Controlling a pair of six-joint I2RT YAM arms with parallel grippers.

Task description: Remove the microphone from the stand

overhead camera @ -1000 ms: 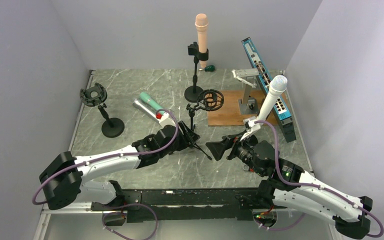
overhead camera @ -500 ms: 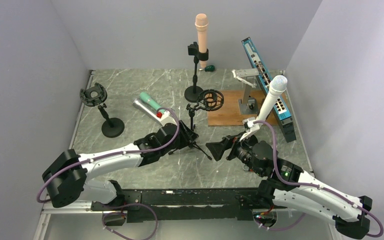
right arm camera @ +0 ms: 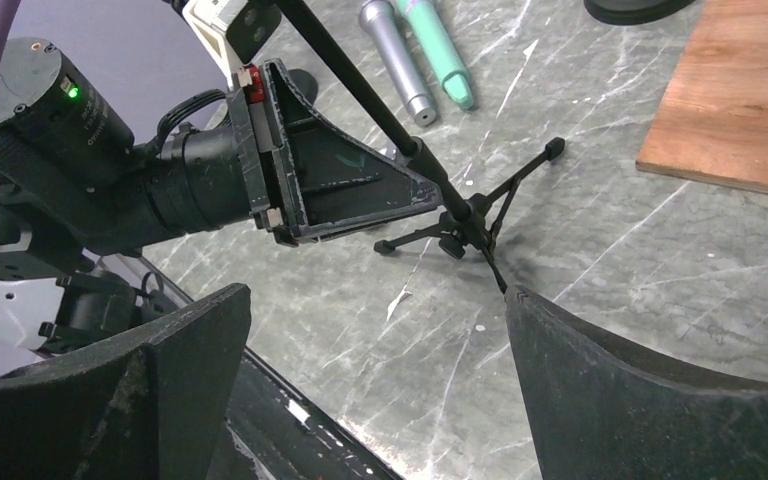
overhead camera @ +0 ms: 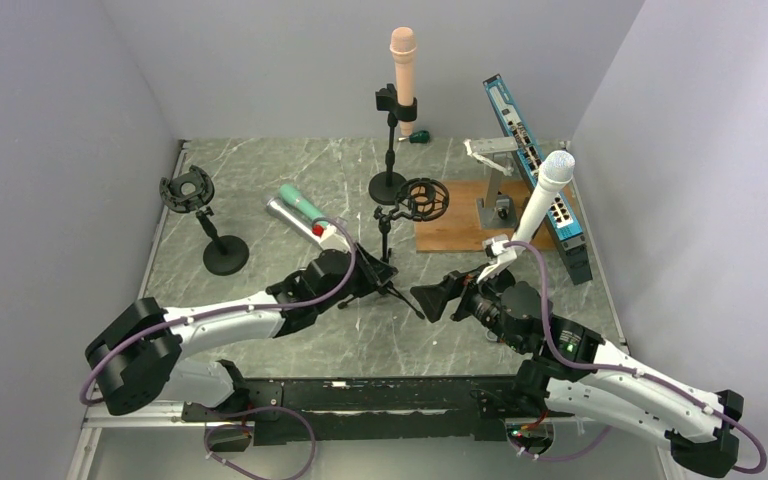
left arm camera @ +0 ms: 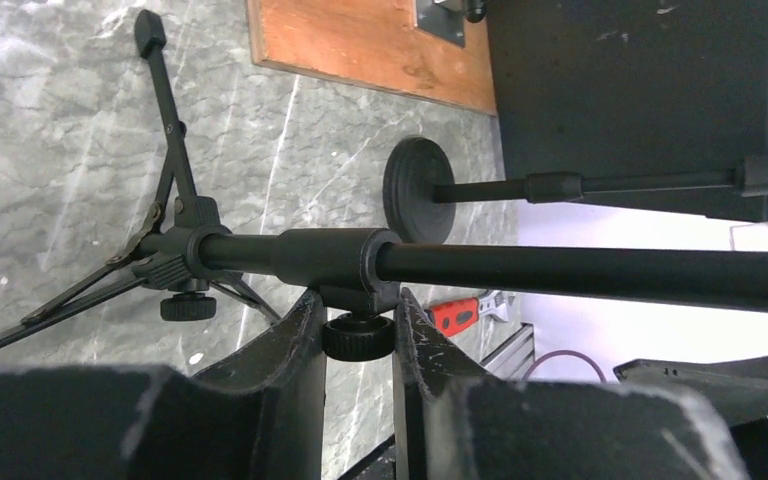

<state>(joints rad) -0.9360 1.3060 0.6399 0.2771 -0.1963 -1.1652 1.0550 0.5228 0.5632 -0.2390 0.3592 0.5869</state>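
Left wrist, left fingers clamping stand, right fingers wide apart

A grey marbled surface fills the frame's middle, enclosed by plain, seemingly pale lilac walls under even light.

I read no text, brand, number or sign in any view. The blue rack unit at the far right of the worktop shows rows of ports, but any printing on it is too small to resolve. The white housing in the right wrist view carries a red mark without legible characters.
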